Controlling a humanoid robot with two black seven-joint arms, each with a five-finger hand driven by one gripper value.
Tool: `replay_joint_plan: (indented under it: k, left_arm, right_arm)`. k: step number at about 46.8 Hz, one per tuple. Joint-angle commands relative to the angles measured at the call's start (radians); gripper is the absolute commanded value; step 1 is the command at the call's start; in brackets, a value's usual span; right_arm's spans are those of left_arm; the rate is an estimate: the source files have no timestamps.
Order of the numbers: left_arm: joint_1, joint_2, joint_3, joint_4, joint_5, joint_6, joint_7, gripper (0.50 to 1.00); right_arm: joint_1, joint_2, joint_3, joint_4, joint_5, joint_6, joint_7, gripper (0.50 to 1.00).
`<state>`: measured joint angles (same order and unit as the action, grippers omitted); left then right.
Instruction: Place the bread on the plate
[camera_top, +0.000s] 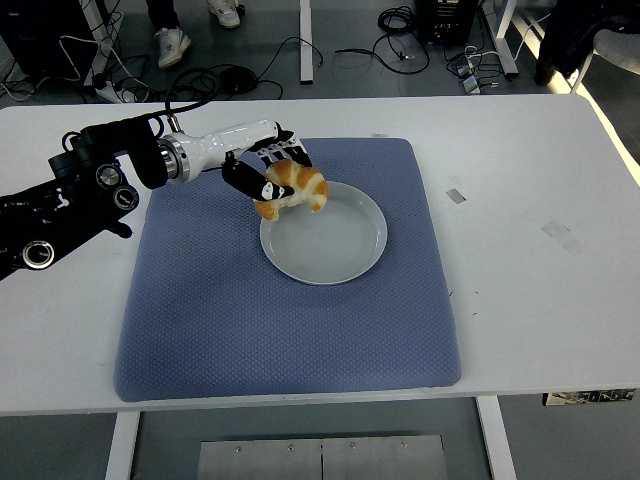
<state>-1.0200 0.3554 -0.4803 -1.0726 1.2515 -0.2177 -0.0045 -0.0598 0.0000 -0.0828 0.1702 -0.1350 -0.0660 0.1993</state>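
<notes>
While the croissant (292, 189) is clamped in the left hand (268, 174), it hangs over the far-left rim of the white plate (345, 255), which lies just beyond the fingertips on the blue mat (280, 330), ready for lowering.

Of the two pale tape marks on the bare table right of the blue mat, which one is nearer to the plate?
The small tape mark just beside the mat's right edge is nearer the plate; the larger mark lies farther right, toward the table's edge.
</notes>
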Motion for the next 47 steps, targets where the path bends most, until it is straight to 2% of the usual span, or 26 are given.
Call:
replay_joint_plan:
  k: [1,10,30,47]
  left_arm:
    - [-0.005,-0.01,0.0,0.005,0.0,0.0,0.0,0.578]
    - [-0.009,-0.058,0.017,0.031,0.002,-0.002,0.0,0.581]
    - [-0.008,-0.065,0.052,0.056,0.008,0.0,0.001,0.595]
    - [0.0,-0.104,0.052,0.091,0.017,0.001,0.0,0.607]
  right_arm:
    - [0.0,0.0,0.0,0.0,0.0,0.002,0.0,1.0]
    - [0.0,0.0,0.0,0.0,0.0,0.0,0.0,1.0]
    - [0.0,0.0,0.0,0.0,0.0,0.0,0.0,1.0]
    - [0.0,0.0,0.0,0.0,0.0,0.0,0.0,1.0]
